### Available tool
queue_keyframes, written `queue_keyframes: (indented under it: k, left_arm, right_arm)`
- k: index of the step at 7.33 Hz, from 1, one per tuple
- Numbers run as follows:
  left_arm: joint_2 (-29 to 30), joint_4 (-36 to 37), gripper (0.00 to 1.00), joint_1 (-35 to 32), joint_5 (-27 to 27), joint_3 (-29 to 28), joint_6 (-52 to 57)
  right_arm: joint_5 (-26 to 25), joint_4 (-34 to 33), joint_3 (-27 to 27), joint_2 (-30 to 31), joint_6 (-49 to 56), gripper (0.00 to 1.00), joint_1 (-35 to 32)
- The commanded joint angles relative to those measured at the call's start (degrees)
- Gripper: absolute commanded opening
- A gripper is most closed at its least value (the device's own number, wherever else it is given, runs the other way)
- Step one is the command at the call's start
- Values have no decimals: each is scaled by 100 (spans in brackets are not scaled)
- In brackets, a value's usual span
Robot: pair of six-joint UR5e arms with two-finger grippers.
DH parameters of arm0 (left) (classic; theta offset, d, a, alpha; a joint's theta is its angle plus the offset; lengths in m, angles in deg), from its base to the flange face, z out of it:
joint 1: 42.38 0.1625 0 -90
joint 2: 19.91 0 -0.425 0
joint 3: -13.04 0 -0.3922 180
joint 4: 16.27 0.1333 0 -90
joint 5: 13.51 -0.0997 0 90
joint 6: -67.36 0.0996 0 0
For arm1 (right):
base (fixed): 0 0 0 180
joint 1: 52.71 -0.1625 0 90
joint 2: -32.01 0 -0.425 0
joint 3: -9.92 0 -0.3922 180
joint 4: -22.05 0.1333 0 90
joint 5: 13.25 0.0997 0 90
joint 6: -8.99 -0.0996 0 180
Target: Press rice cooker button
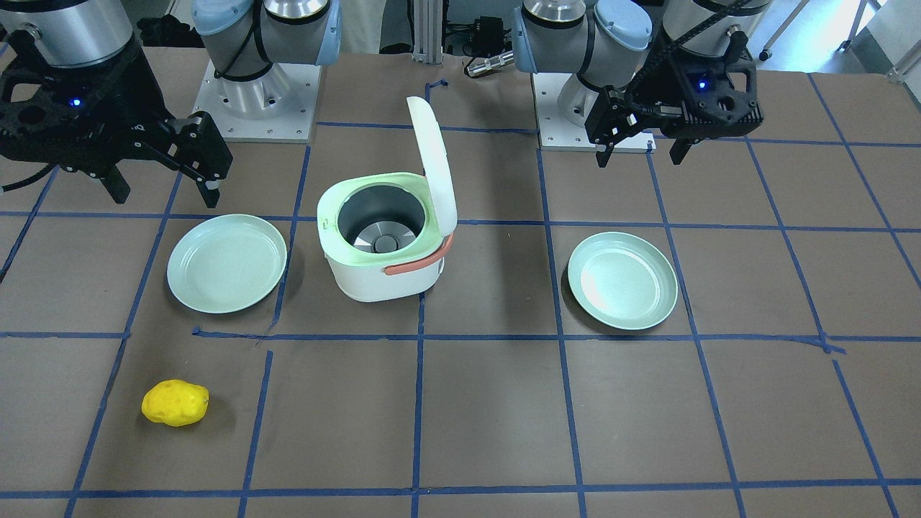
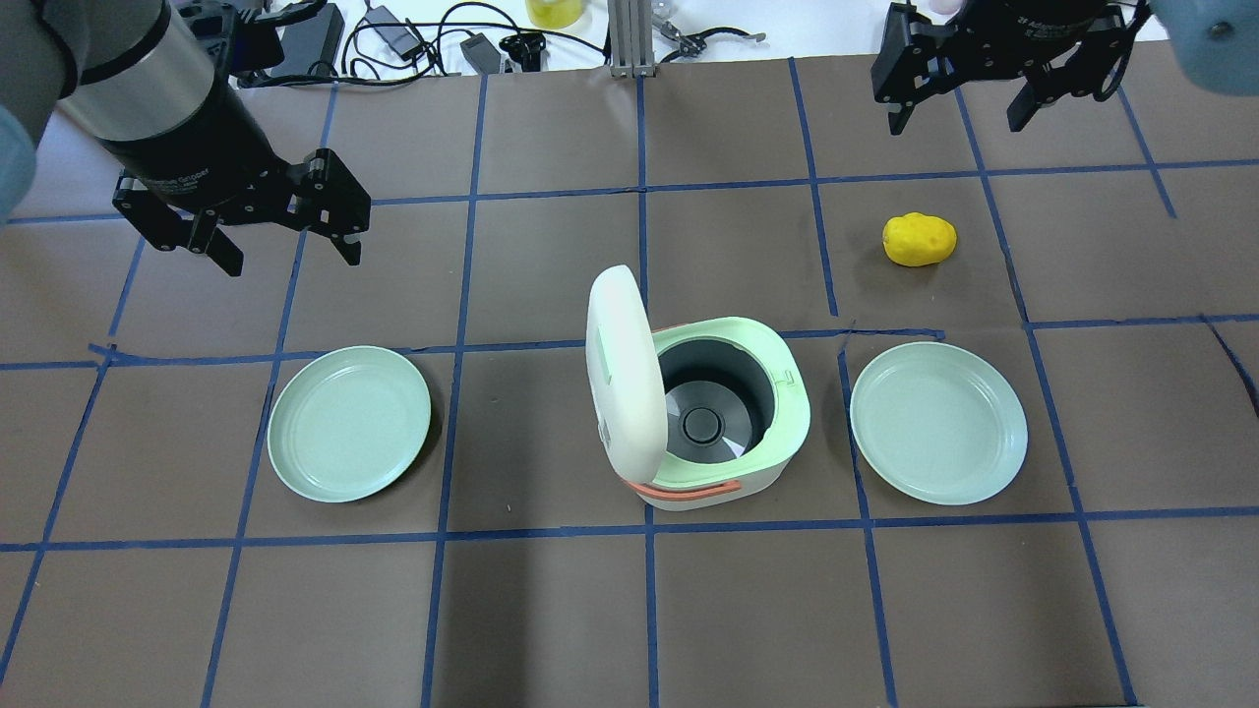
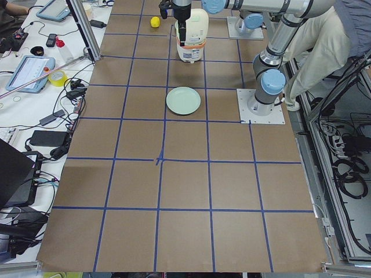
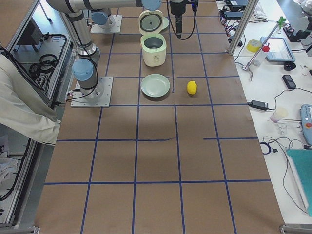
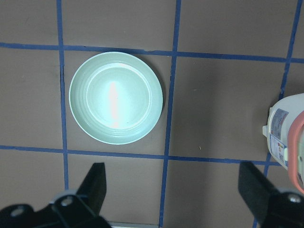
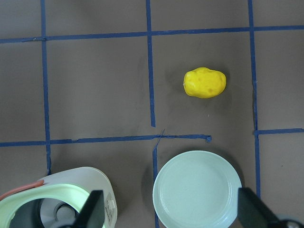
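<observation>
The white and green rice cooker [image 1: 381, 248] stands mid-table with its lid [image 1: 433, 162] raised and its empty pot showing; it also shows in the overhead view [image 2: 723, 423]. A small tab [image 2: 787, 375] sits on its rim; I cannot make out a button clearly. My left gripper [image 2: 293, 258] hangs open and empty above the table, well left of the cooker; it also shows in the front view [image 1: 640, 158]. My right gripper [image 2: 957, 123] is open and empty, far beyond the cooker on the right. The cooker's edge shows in both wrist views [image 5: 287, 137] [image 6: 57, 199].
A pale green plate [image 2: 349, 423] lies left of the cooker and another [image 2: 937, 423] lies right of it. A yellow lumpy object [image 2: 919, 239] lies beyond the right plate. Blue tape lines grid the brown table. Cables and tools lie along the far edge.
</observation>
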Motion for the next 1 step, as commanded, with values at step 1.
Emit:
queue_keyframes:
  k: [1]
  left_arm:
    - [0,0,100,0,0,0,-7]
  right_arm:
    - [-4,8,-14,8,-1,100,-1]
